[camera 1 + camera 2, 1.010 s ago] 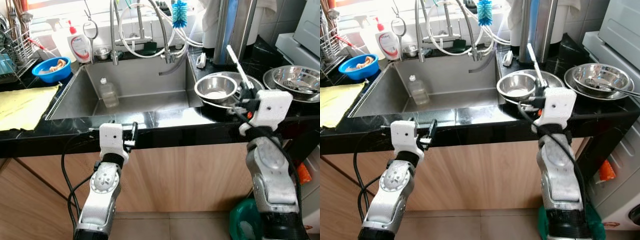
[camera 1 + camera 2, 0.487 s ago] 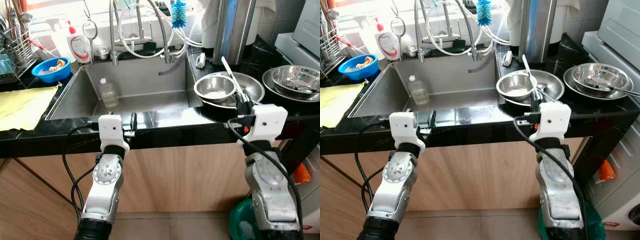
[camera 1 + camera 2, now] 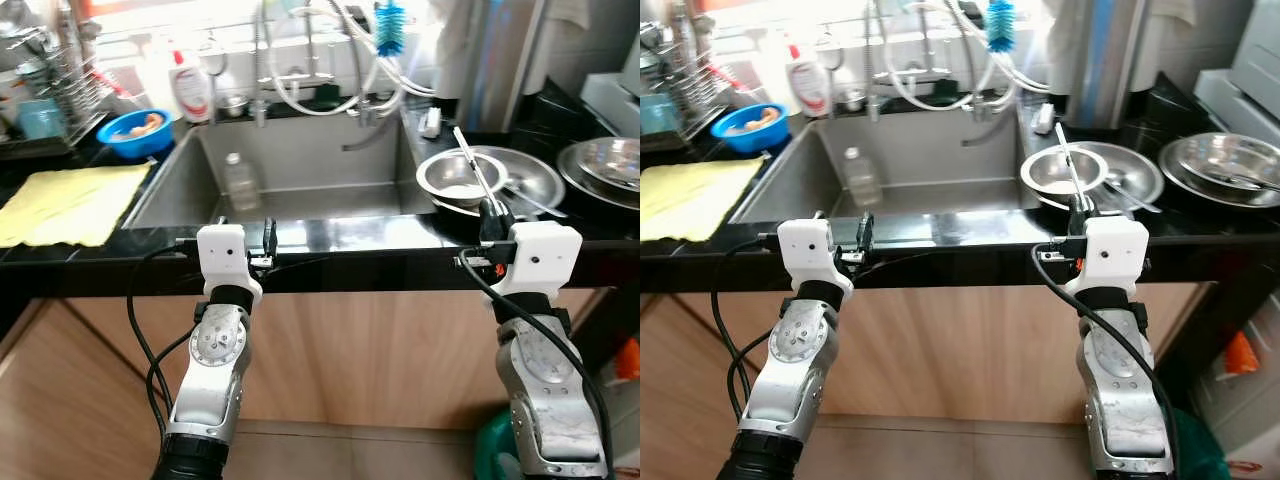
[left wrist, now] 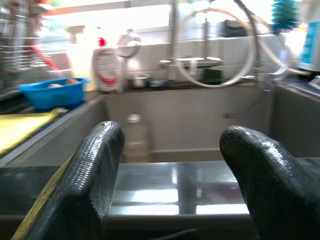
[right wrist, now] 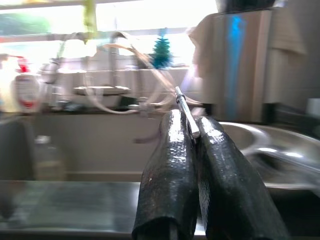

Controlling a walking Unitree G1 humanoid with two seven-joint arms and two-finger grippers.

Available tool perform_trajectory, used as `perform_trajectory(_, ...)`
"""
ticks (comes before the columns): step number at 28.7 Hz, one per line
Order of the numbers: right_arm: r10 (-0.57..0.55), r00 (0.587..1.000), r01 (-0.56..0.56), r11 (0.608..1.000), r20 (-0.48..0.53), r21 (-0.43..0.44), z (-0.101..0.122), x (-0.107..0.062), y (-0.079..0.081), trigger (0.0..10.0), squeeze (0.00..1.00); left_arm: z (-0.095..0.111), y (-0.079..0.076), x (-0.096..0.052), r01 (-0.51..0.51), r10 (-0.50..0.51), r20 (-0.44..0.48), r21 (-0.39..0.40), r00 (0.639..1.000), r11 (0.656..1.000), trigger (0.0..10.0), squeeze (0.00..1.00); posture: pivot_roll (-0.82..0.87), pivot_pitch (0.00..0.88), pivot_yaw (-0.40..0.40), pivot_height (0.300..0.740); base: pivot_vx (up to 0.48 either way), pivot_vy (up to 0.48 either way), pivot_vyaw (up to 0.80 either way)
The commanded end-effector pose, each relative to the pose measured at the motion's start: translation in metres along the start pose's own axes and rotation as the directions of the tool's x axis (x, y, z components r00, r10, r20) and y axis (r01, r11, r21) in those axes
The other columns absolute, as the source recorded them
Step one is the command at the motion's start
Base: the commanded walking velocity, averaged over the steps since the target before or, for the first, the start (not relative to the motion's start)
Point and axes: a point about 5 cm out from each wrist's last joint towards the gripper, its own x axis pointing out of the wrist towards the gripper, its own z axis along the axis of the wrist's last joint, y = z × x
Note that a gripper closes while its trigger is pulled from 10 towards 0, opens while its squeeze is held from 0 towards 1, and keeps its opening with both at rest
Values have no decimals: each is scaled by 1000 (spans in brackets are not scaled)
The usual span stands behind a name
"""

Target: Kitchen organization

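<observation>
My right gripper [image 3: 490,213] is shut on a thin metal utensil [image 3: 470,166] whose handle sticks up and leans away over the counter; the right wrist view has the utensil [image 5: 186,113] pinched between the two black fingers [image 5: 170,165]. The gripper hovers at the counter's front edge, just before a small steel bowl [image 3: 455,180] that sits in a wider steel pan [image 3: 535,178]. My left gripper [image 3: 268,238] is open at the front edge of the sink [image 3: 310,150], nothing between its fingers [image 4: 95,170].
A clear plastic bottle [image 3: 240,181] stands in the sink. On the left counter lie a yellow cloth [image 3: 70,200], a blue bowl [image 3: 135,131], a soap bottle [image 3: 190,85] and a dish rack [image 3: 55,85]. More steel bowls [image 3: 610,165] sit far right. Faucet hoses [image 3: 330,60] hang above the sink.
The camera has swung left, so the scene sits further right. My right gripper has shifted a little along the counter's edge, still holding the utensil.
</observation>
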Motion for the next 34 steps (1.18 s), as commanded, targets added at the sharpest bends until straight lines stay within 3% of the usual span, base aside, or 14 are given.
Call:
perform_trajectory(1,13,999,-13,1000,35,11,9,4,5,10000,0,0,8,1,-15,15,5,6,1000,1000,10000,0,-203,0,116,740,0,458,0)
perform_trajectory(12,-7,999,7,1000,46,-2,13,18,-2,10000,0,4,3,9,5,-5,21,9,1000,1000,10000,0,-201,0,122,740,0,194,0)
perform_trajectory(20,-10,999,9,1000,46,30,13,21,7,10000,0,8,14,13,-15,15,22,32,1000,999,10000,0,-170,0,140,740,0,368,0)
perform_trajectory(24,-16,999,14,999,37,49,10,20,12,10000,0,10,16,10,1,-2,27,68,1000,998,10000,0,-157,0,156,740,0,0,0)
perform_trajectory(34,-16,999,14,999,39,50,10,21,13,10000,0,15,9,11,37,-39,33,60,999,997,10000,0,-154,0,164,740,0,0,0)
